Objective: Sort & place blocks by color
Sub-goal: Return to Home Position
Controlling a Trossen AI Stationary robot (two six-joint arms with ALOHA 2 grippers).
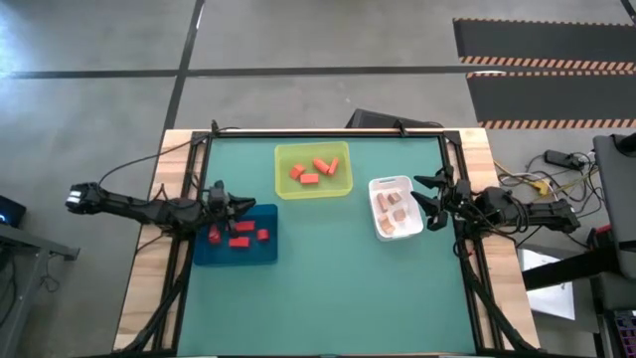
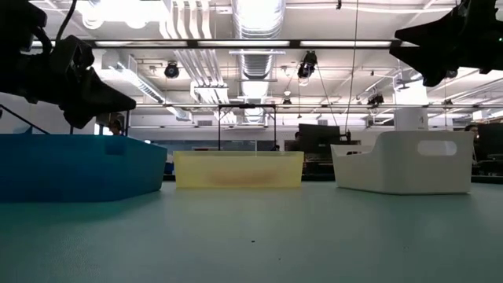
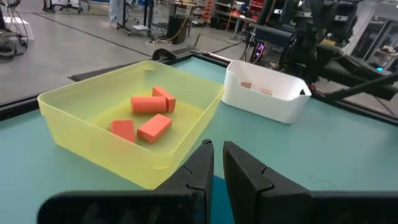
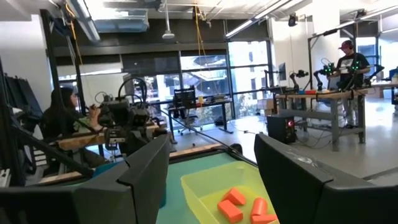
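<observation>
Red blocks (image 1: 238, 235) lie in the blue tray (image 1: 260, 254). Orange blocks (image 1: 314, 171) (image 3: 146, 115) rest on the floor of the yellow-green tray (image 1: 281, 169), and pale tan blocks (image 1: 395, 209) lie in the white tray (image 1: 377, 186). My left gripper (image 1: 241, 207) (image 3: 217, 155) hovers over the blue tray's far edge, its fingers shut but for a narrow slit, with nothing between them. My right gripper (image 1: 429, 194) (image 4: 211, 155) hangs half open beside the white tray's right side, holding nothing. In the low view both grippers are above the trays' rims.
The three trays sit in the table's far half: blue on the left, yellow-green in the far middle, white on the right. The green mat (image 1: 338, 298) stretches toward the near edge. Wooden table borders and cables flank the mat. People (image 4: 351, 62) are in the room beyond.
</observation>
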